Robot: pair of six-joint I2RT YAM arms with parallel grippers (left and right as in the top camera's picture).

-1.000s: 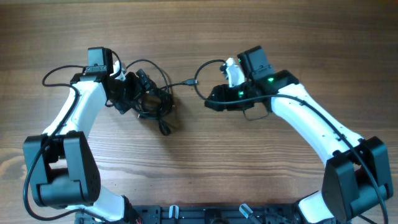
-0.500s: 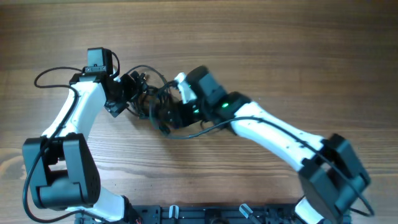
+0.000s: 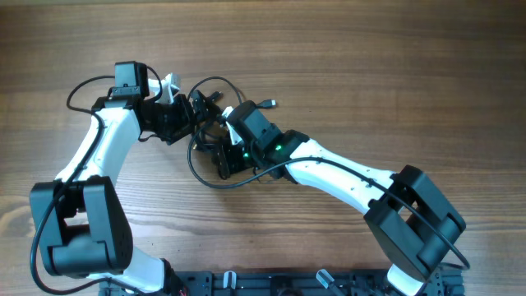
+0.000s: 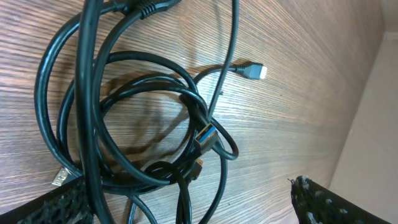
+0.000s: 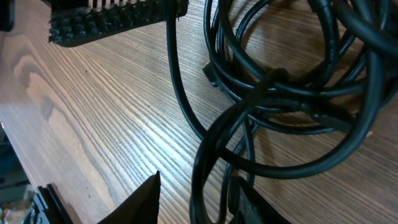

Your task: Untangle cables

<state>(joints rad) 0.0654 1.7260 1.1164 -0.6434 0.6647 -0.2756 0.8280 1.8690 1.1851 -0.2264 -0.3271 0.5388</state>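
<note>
Nearest our bases, a slack loop [image 3: 202, 179] of our right arm's own cable bulges toward us above the table. Just beyond it sits our right gripper [image 3: 223, 156], jaws partly open and empty in its wrist view, with one strand passing just beside a pad [image 5: 118, 22]. The knotted clump lies directly past those fingertips, its long axis running left to right. At the clump's left end our left gripper [image 3: 181, 122] is wide open and holds nothing, coils lying across its gap. Farthest, a free plug [image 3: 269, 104] trails off to the right. Both claws are right at the clump; we judge the right one better placed to pinch a strand.
</note>
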